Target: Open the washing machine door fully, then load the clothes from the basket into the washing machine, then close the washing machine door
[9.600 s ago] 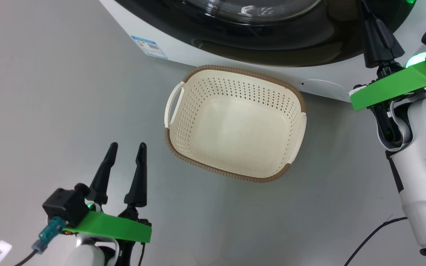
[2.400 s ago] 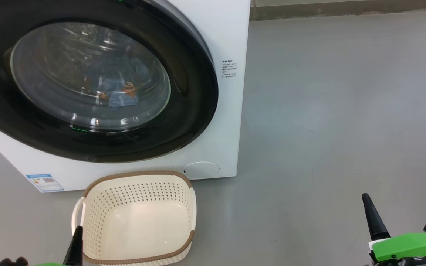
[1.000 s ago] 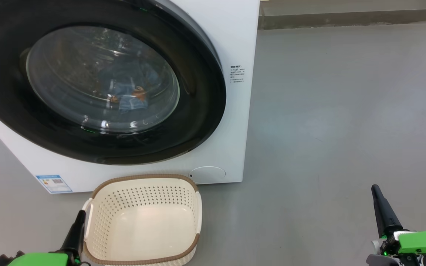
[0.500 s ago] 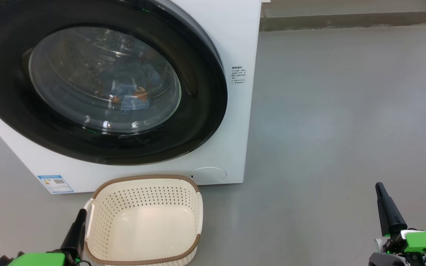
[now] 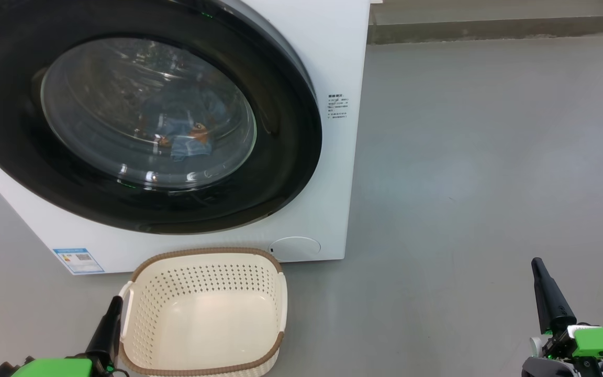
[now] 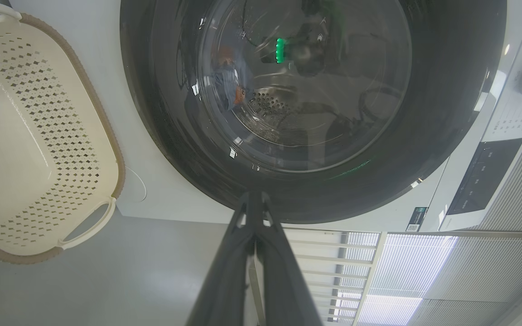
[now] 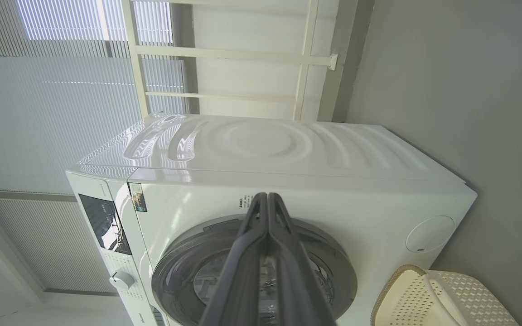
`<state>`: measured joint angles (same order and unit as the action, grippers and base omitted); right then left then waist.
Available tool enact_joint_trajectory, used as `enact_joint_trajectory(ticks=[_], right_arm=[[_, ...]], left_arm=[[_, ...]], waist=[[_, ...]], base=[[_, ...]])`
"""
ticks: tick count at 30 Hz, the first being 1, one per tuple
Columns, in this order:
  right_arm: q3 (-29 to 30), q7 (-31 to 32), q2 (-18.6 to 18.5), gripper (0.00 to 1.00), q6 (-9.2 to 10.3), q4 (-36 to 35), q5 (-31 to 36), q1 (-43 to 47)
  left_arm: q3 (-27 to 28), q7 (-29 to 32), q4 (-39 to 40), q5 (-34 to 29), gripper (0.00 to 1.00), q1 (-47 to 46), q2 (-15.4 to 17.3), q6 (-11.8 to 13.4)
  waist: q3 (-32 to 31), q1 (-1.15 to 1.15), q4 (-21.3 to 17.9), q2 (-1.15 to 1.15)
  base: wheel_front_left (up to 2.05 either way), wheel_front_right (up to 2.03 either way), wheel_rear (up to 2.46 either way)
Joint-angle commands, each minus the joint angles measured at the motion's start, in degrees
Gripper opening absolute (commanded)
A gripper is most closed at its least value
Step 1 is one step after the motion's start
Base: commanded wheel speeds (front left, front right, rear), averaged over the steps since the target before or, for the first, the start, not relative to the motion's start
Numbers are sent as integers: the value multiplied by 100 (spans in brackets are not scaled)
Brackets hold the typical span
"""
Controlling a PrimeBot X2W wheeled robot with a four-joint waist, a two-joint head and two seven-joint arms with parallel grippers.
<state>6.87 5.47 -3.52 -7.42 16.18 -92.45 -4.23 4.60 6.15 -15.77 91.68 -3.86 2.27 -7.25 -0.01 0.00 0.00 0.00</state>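
Door (image 5: 92, 104) shut, basket (image 5: 202, 275) empty.
Left gripper (image 6: 253, 201) and right gripper (image 7: 268, 201) pinched together, holding nothing; I'd confirm the door sits flush all round before parking.

The left gripper (image 5: 115, 301) rises at the lower left, fingers pressed together, holding nothing (its wrist is mostly cut off, so its tilt is hard to judge). The right gripper (image 5: 537, 262) stands at the lower right, likewise closed and empty, tip leaning left.
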Motion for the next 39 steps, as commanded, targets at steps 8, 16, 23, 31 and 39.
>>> enact_joint_trajectory(ticks=[8,16,23,31,39], right_arm=[[-123,30,-6,0,-7,-178,-47,-239],[-120,33,-4,0,-7,-177,-45,-239],[-117,35,-2,0,-7,-177,-42,-240],[-114,37,0,0,-7,-177,-39,-240],[-111,40,2,0,-7,-177,-37,-240]], left_arm=[[203,40,166,40,0,-275,61,3],[203,40,166,40,0,-275,61,3],[203,40,166,40,0,-275,61,3],[204,40,165,40,0,-275,61,2],[204,40,165,40,0,-276,61,2]], waist=[[0,0,0,0],[0,0,0,0],[0,0,0,0],[0,0,0,0],[0,0,0,0]], base=[[0,0,0],[0,0,0],[0,0,0],[0,0,0],[0,0,0]])
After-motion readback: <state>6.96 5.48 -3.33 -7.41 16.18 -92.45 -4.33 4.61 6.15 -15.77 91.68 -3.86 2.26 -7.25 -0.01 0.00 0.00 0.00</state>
